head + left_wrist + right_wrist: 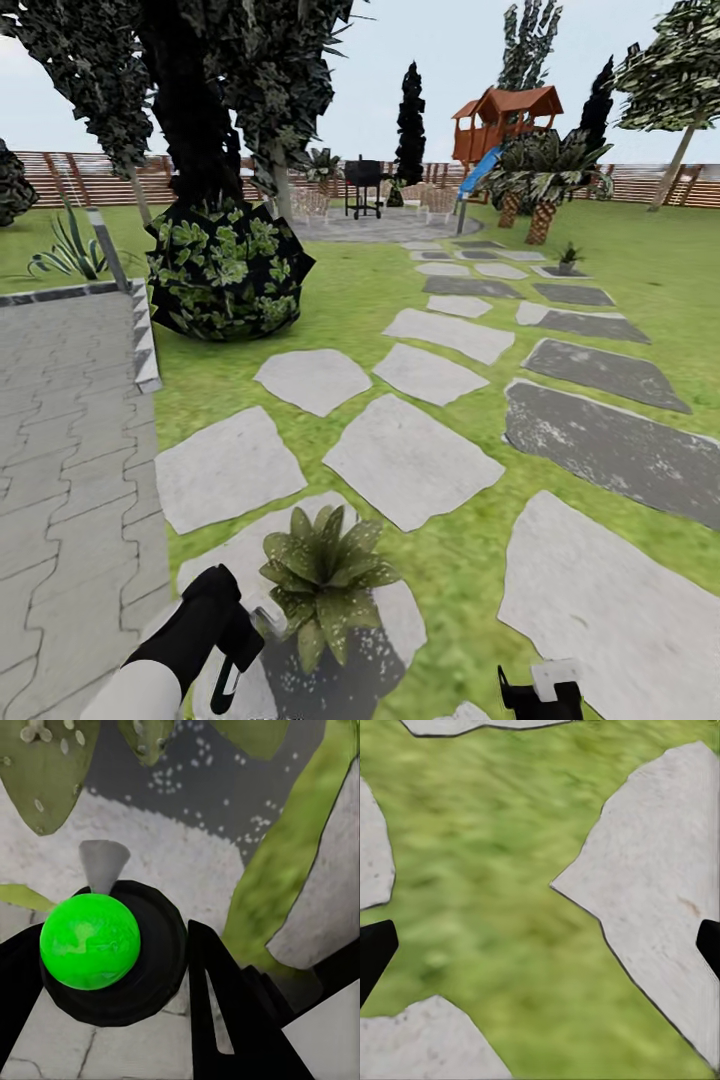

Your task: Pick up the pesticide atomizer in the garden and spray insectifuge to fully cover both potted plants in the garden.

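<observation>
At the lower left of the head frame the atomizer (94,945) is clamped in the left gripper (235,640), beside the plant (325,580). The nozzle should be swept across unspecked leaves. The right gripper (540,945) is spread wide, empty.

No legible text, labels, brands, numbers or signs appear on any surface in the head view or either wrist view.

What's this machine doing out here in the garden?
It's treating a potted plant for pests. Its left gripper holds a small spray bottle aimed at the plant, whose leaves and the stone beneath carry fine white specks. Its right gripper hangs open over grass. A second small plant waits farther up the path.
</observation>
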